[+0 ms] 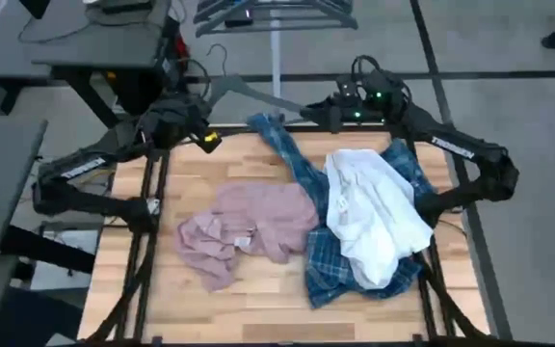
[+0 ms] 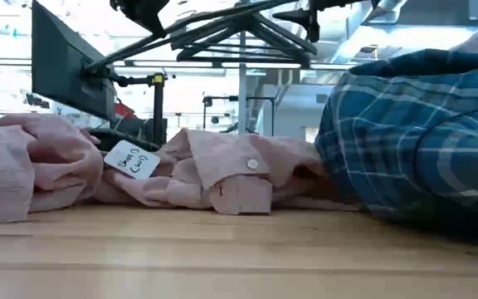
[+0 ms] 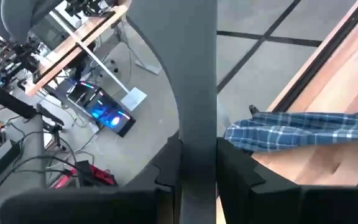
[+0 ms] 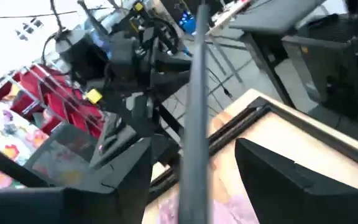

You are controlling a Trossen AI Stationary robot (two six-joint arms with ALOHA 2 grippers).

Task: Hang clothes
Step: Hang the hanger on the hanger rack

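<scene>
Room around your wooden table (image 1: 258,308)

Grey floor (image 1: 509,58) with dark seams surrounds the table; beyond its far edge stands a clothes rack (image 1: 276,13), and to its far left a dark desk (image 1: 85,39).

left claw (image 3: 197,177) clamped on grey hanger (image 3: 188,81), plaid shirt (image 3: 303,129) over table edge (image 3: 328,56)

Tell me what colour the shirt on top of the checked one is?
White shirt, clearest in the high view.

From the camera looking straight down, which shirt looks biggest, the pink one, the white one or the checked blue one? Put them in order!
1. Blue plaid shirt, partly hidden under the white one
2. White shirt and pink shirt look about the same, too close to rank
</scene>
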